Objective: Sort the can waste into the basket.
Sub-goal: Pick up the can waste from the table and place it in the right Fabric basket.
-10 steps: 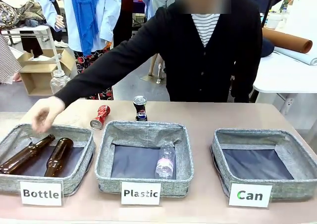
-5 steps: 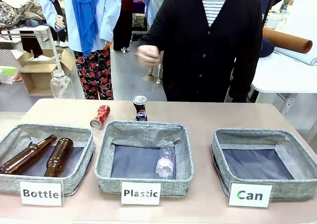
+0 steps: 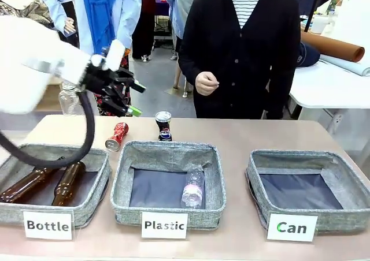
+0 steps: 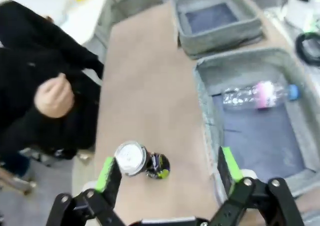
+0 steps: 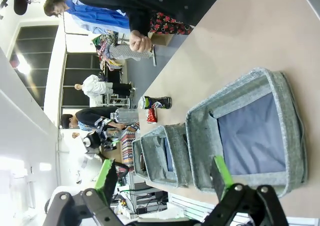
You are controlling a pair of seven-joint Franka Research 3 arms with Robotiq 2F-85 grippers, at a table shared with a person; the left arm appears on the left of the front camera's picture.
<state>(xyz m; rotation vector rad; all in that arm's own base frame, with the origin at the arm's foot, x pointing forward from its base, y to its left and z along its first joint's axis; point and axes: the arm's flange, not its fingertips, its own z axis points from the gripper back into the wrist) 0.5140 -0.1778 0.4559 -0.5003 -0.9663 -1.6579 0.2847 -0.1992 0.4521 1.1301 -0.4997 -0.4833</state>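
The dented red can [image 3: 117, 137] lies on its side behind the left basket. The dark Pepsi can [image 3: 164, 126] stands upright beside it, behind the middle basket. My left gripper [image 3: 136, 100] hangs open in the air above and between the two cans. In the left wrist view the Pepsi can [image 4: 142, 161] sits between my open fingers [image 4: 107, 169], far below them. The grey basket [image 3: 292, 156] labelled "Can" stands at the right with nothing in it. My right gripper [image 5: 162, 173] is open off to the right of that basket [image 5: 235, 98]. Both the Pepsi can [image 5: 155, 102] and the red can [image 5: 151, 116] show far off.
The Bottle basket [image 3: 98, 157] holds two brown bottles [image 3: 66, 183]. The Plastic basket [image 3: 173, 150] holds a clear plastic bottle [image 3: 193, 189]. A person stands at the far edge with a hand [image 3: 205, 83] held at the waist. A glass jar [image 3: 68, 98] is behind the table's left corner.
The person's hand drew back from the Bottle basket to the waist. My left arm came in from the left, gripper open, above the cans.
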